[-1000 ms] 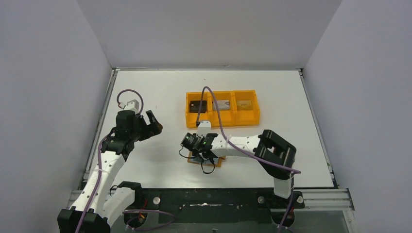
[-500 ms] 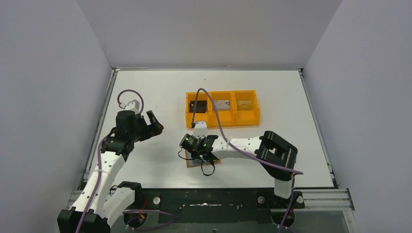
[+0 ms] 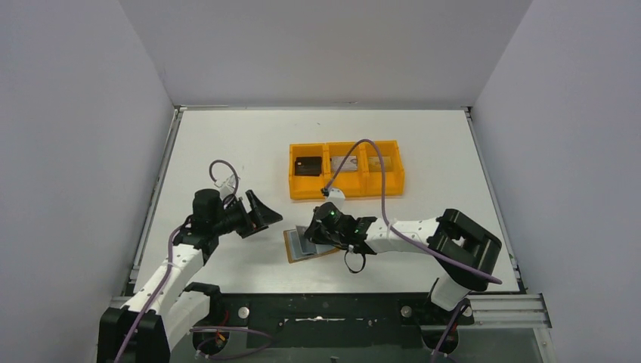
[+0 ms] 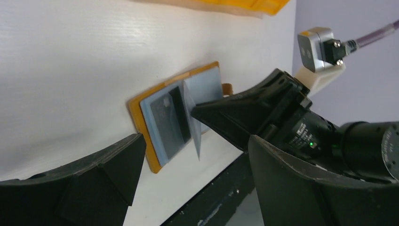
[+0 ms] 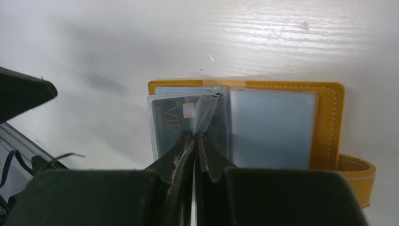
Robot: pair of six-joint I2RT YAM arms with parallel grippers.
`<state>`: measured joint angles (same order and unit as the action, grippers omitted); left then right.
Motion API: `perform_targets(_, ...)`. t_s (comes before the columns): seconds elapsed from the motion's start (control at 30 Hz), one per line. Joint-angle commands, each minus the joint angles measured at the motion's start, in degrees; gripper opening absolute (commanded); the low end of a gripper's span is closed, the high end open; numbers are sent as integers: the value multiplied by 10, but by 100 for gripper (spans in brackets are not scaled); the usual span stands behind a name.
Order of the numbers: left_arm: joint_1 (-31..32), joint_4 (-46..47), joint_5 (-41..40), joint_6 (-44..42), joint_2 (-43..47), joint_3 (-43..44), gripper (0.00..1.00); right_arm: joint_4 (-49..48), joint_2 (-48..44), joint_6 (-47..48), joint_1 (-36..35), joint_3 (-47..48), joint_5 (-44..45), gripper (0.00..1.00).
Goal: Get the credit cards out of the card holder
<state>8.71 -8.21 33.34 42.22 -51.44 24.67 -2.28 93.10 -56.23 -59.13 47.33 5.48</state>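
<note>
Looking down from above, we are taking the open card holder point(image 3: 292, 246) as our landmark; it is lying flat on the table point(image 3: 227, 144), its halves side by side along the near edge.

- Left of the card holder: the left gripper point(image 3: 257, 217) is hovering near it but apart, fingers spread wide and aimed toward it. Nothing is between them.
- In the card holder: a grey card point(image 5: 167, 115) marked VIP is sitting in the left-hand pocket as the right wrist sees it. We are reading its long axis as running parallel to the spine.
- Over the spine: a clear sleeve point(image 5: 207, 113) is standing up off the pockets.
- Right of the card holder, reaching in over it: the right gripper point(image 5: 194, 136) is pressed together, pinching the lower edge of that clear sleeve, not the card itself as far as we can tell.
- Beyond the card holder: an orange tray point(image 3: 346, 190), with a dark card point(image 3: 308, 165) in its left compartment.

Our judgement: the right arm is the nearer one and is lifting the sleeve aside. The VIP card is lying just left of those fingertips, on the side facing the left gripper. The coming pull likely needs to run along the pocket's open edge, which we cannot make out.
</note>
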Motion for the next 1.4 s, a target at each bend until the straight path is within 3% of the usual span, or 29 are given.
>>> perform_targets(0.0,38,152,96,65,-35,-15,80,-119,-25,-30,19,-30,-43,0)
perform_targets(0.2,114,201,46,98,-78,-34,76,-147,-20,-43,28,-52,-54,0)
perform_targets(0.87,202,265,-61,143,-172,-58,63,-219,-25,-81,43,-111,-76,0)
perform_targets(1.03,207,278,-62,141,-190,-59,63,-239,-26,-90,47,-125,-84,0)
perform_targets(1.37,220,393,21,151,-267,-46,55,-251,-48,-91,57,-146,-88,3)
